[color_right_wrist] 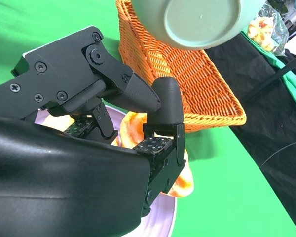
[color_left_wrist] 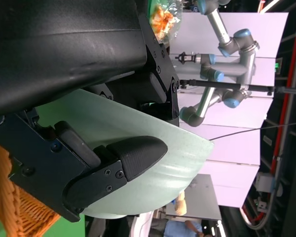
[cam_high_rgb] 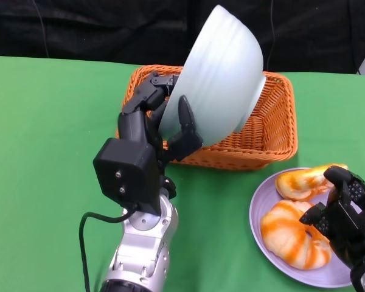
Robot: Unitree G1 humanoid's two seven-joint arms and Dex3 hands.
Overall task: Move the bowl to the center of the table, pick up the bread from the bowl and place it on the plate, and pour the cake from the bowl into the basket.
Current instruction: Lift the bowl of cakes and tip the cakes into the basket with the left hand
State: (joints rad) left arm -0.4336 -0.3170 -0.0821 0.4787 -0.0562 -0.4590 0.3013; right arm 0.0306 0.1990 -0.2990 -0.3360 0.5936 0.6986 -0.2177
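Green table (cam_high_rgb: pixel 48 121): left hand (cam_high_rgb: pixel 164 118) grips tipped bowl (cam_high_rgb: pixel 222 76) over basket (cam_high_rgb: pixel 274 131); right hand (cam_high_rgb: pixel 347 213) empty.

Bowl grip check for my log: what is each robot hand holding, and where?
Left robot hand grips the tilted bowl by its rim and side, over the basket. Right robot hand holds nothing.

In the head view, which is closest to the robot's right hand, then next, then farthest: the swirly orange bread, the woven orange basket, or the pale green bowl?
From the right hand:
1. Swirly orange bread, beside it on the plate.
2. Woven orange basket, behind the plate.
3. Pale green bowl, tipped up over the basket.
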